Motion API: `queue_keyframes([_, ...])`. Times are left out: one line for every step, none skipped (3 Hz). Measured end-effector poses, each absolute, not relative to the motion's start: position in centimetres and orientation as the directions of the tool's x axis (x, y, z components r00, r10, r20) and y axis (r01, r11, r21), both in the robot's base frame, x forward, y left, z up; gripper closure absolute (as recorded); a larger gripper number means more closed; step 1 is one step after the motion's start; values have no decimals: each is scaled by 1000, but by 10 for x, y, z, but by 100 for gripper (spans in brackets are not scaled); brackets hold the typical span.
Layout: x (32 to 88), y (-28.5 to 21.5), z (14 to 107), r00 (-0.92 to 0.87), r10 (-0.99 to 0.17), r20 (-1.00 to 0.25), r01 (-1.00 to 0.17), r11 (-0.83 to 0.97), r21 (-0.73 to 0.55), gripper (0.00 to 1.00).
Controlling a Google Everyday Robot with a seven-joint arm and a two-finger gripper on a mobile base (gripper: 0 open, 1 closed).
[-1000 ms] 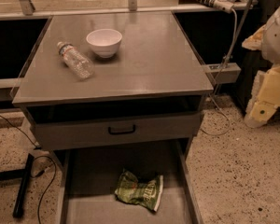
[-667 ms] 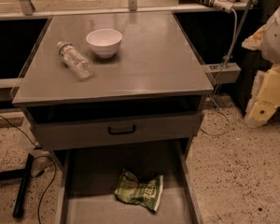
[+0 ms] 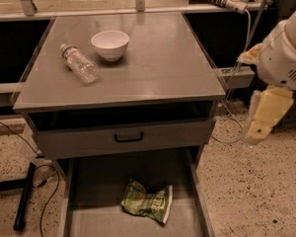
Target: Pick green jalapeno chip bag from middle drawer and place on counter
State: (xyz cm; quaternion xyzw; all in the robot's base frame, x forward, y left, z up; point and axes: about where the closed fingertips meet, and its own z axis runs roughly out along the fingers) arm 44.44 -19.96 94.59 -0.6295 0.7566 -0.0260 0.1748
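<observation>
The green jalapeno chip bag lies crumpled on the floor of the open middle drawer, a little right of its centre, pale end to the right. The grey counter is the cabinet top above it. My gripper hangs from the white arm at the right edge, beside the cabinet well above the height of the counter. It is well apart from the bag and holds nothing I can see.
A white bowl and a clear plastic bottle on its side rest on the counter's back left. A shut grey drawer front with a black handle is above the open drawer. A black bar and cables lie on the floor at left.
</observation>
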Motion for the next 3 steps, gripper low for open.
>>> queue_keyframes([453, -194, 908, -78, -966, -247, -949, 148, -279, 0])
queue_keyframes([459, -197, 865, -34, -959, -281, -948, 120, -294, 0])
queue_keyframes([464, -198, 827, 19, -945, -326, -941, 93, -325, 0])
